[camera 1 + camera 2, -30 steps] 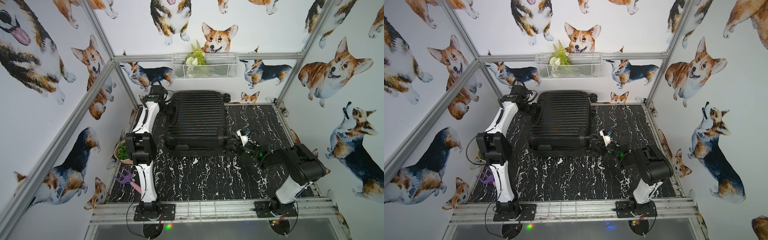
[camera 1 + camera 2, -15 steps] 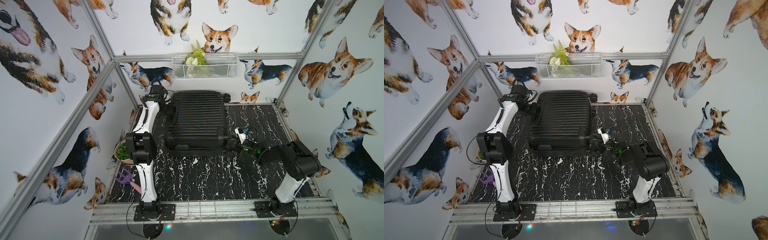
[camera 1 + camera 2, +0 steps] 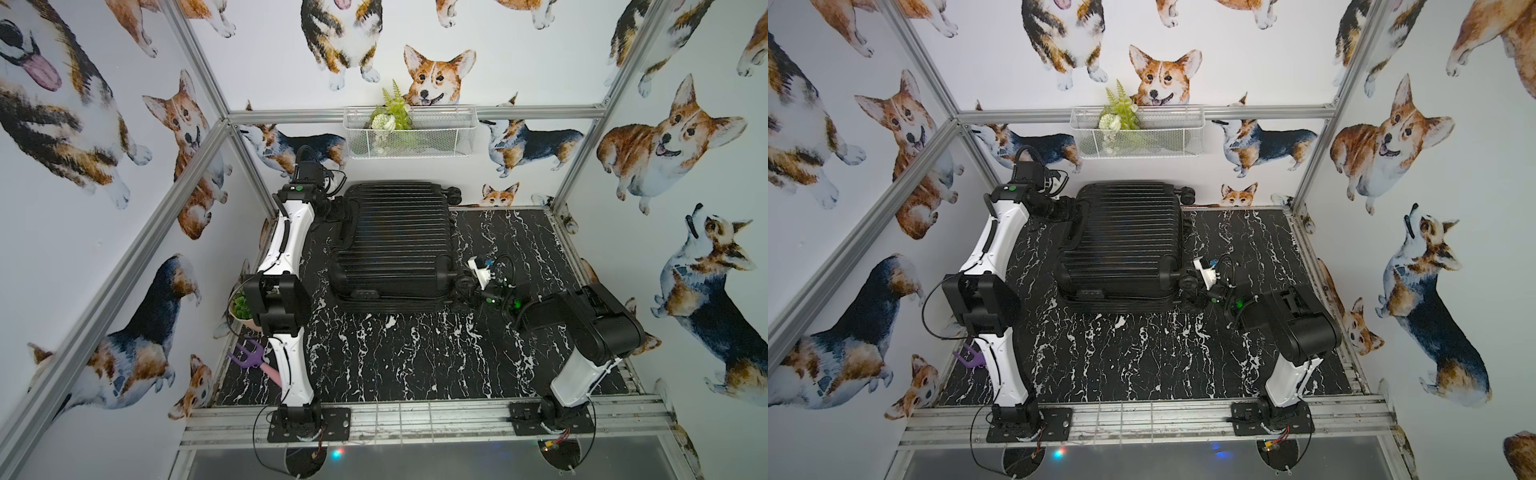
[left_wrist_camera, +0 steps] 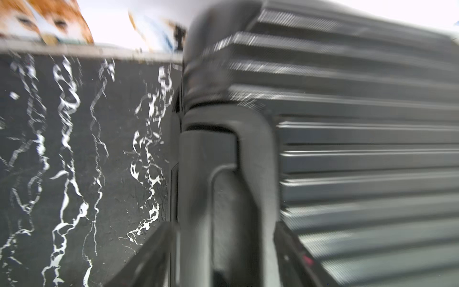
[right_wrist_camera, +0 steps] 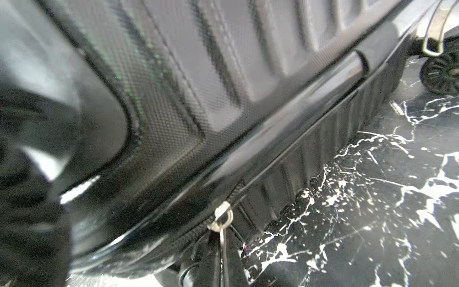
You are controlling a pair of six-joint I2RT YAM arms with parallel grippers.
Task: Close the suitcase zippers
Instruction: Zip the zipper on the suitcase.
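Two claws at suitcase (image 3: 395,237), left claw (image 4: 223,228) outstretched, wide astride handle (image 4: 223,161) (blurred view), right claw (image 5: 221,244) low, pinching zipper pull (image 5: 223,215).

Left wrist view is motion-blurred. In both top views, right jaws vanish against the suitcase (image 3: 395,245) at five o'clock.

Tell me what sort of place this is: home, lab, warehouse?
Most likely a robot test cell, not a home: an aluminium frame closes in corgi-print walls, and a left arm and right arm are bolted to a rail fronting a marble-patterned tabletop holding a suitcase.
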